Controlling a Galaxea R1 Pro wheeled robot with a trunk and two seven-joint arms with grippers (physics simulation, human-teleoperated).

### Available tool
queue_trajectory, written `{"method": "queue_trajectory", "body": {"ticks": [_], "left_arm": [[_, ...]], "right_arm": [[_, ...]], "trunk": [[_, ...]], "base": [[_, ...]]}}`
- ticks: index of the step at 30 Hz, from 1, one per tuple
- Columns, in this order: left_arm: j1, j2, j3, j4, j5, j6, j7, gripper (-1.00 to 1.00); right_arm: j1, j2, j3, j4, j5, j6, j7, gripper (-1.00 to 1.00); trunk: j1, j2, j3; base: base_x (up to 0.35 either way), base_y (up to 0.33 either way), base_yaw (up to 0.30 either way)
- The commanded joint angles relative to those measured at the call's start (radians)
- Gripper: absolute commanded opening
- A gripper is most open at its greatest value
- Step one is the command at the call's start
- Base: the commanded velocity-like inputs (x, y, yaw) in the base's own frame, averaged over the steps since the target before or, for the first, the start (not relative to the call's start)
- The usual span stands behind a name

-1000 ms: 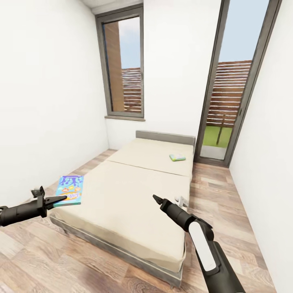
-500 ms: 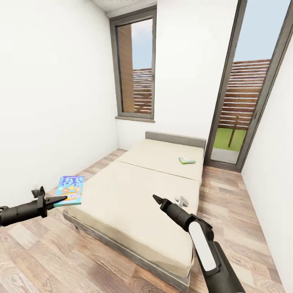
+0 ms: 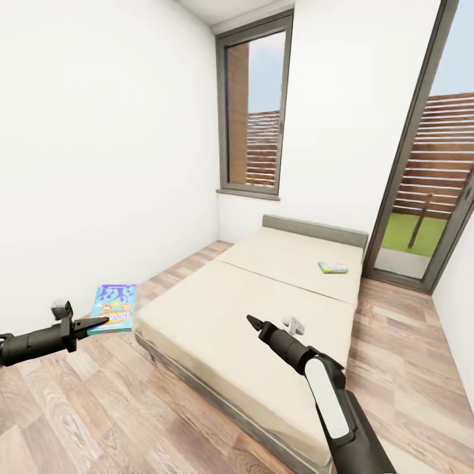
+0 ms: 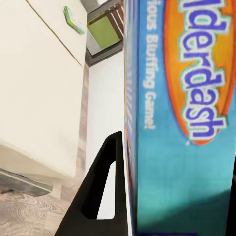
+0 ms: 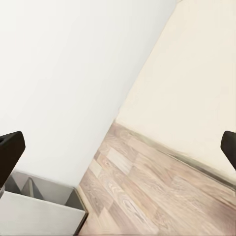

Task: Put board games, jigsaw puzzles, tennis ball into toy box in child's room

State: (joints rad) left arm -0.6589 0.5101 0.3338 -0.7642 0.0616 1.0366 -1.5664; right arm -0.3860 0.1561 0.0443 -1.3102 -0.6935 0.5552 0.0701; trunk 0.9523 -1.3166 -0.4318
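Observation:
My left gripper [image 3: 100,322] is shut on the blue board game [image 3: 113,307], holding it level over the wood floor to the left of the bed [image 3: 217,309]. The left wrist view shows the box's printed face [image 4: 191,98] close up, with one black finger [image 4: 105,196] against its edge. A green-edged board game [image 3: 333,267] lies on the far section of the beige mattress, near the headboard, and is seen small in the left wrist view [image 4: 73,19]. My right gripper [image 3: 252,321] hangs open over the near mattress, holding nothing; its fingertips [image 5: 10,152] stand wide apart.
A white wall [image 3: 85,164] runs along the left. A tall grey-framed window [image 3: 253,112] and a glass door [image 3: 428,191] stand behind the bed. Wood-plank floor [image 3: 99,408] lies in front and on both sides of the bed. The right wrist view shows a white and grey box-like edge [image 5: 44,206].
The whole picture has shifted: the camera has turned left, so the bed and windows sit further right. Both arms hold the same pose, and the blue board game stays in the left gripper.

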Motion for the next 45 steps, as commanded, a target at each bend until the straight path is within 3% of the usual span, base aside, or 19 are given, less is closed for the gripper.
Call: {"method": "queue_trajectory", "body": {"ticks": [1, 45], "left_arm": [[-0.001, 0.000, 0.000, 0.000, 0.000, 0.011, -0.004, -1.00], [-0.001, -0.004, -0.003, 0.000, -0.001, 0.010, -0.004, -1.00]], "right_arm": [[-0.001, 0.001, -0.001, 0.000, 0.000, 0.005, 0.002, 1.00], [-0.001, 0.003, 0.000, 0.006, -0.001, 0.005, 0.002, 1.00]], "trunk": [[-0.004, 0.007, 0.002], [-0.173, 0.315, 0.140]], "base": [[0.000, 0.000, 0.291], [0.000, 0.000, 0.291]]}}
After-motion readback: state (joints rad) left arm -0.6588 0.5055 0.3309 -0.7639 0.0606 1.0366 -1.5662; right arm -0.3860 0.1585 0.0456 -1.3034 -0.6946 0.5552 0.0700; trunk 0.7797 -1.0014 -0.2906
